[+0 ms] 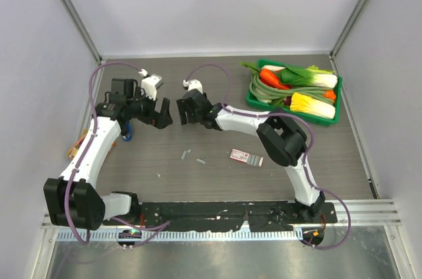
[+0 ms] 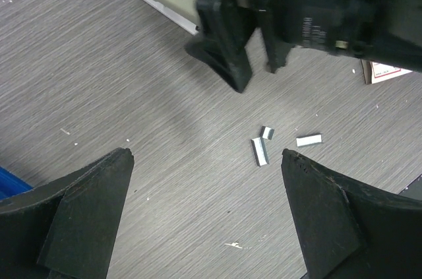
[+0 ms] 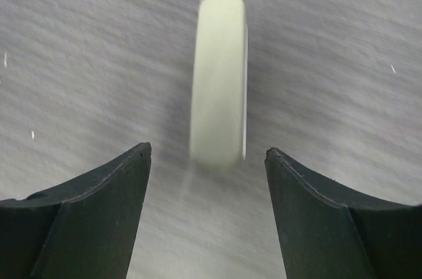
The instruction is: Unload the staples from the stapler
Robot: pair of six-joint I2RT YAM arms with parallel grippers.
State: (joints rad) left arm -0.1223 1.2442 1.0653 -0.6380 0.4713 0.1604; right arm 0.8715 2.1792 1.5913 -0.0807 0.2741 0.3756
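Grey wood-grain table (image 1: 330, 160) shows in all three views. At its far right a green basket (image 1: 250, 99) holds toy vegetables (image 1: 297, 84). Near the middle lies a pink-and-white box (image 1: 246, 157); its print is too small for us to read. We see the staples (image 1: 184, 154) loose on the wood, just left of that box.

Only the wrist views show a cream oblong object (image 3: 219, 81) lying flat just beyond the right gripper (image 3: 208, 154), whose fingers are spread and empty. The left gripper (image 2: 204, 157) gapes wide, holding nothing. A blue piece (image 1: 126, 135) under the left arm is too hidden for us to name.
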